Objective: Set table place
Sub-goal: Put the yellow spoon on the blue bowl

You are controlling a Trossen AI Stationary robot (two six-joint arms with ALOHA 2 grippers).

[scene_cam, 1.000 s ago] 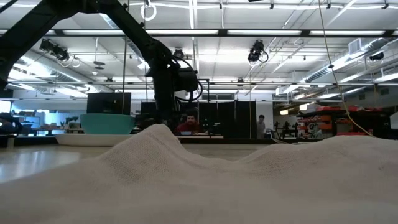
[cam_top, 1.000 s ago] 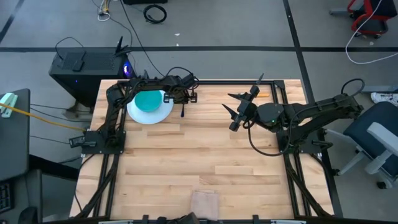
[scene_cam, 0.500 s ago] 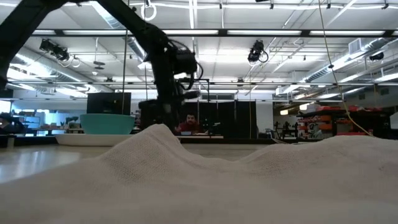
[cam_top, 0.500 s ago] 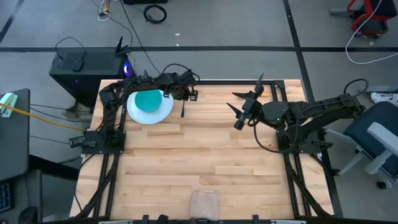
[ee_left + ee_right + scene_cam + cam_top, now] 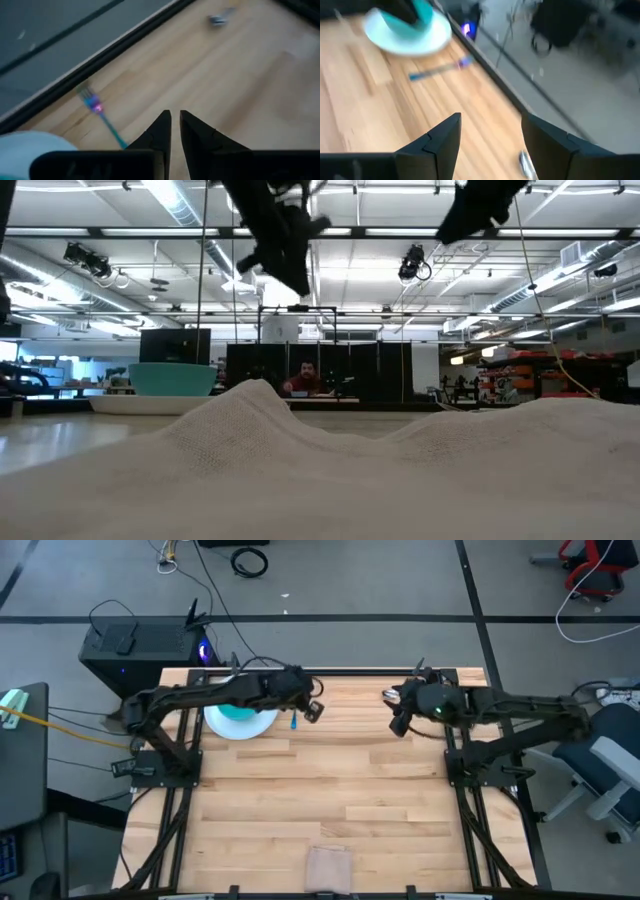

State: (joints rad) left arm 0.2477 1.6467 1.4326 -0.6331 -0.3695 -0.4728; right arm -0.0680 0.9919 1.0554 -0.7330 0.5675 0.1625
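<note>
The white plate [image 5: 262,724] with the teal bowl [image 5: 232,711] on it sits near the table's far-left corner, partly under my left arm. The blue-handled fork [image 5: 293,722] lies flat on the wood just right of the plate. My left gripper [image 5: 316,710] hangs above the table just right of the fork; its fingers are shut on nothing [image 5: 175,122]. My right gripper [image 5: 392,712] hovers near the far edge, open [image 5: 490,125] and empty. A metal spoon end [image 5: 526,162] lies below it by the far rail; its orange handle is hidden.
A beige folded cloth [image 5: 328,865] lies at the table's near edge and fills the low view's foreground [image 5: 400,470]. Black rails [image 5: 360,671] border the tabletop. Bare wood spreads across the middle. A dark computer case [image 5: 140,645] stands on the floor beyond the far-left corner.
My left gripper has risen from table level beside the plate and shifted slightly right and nearer, its arm now stretched over the plate. My right gripper has lowered and moved toward the far edge. Plate, bowl and fork have stayed in place.
</note>
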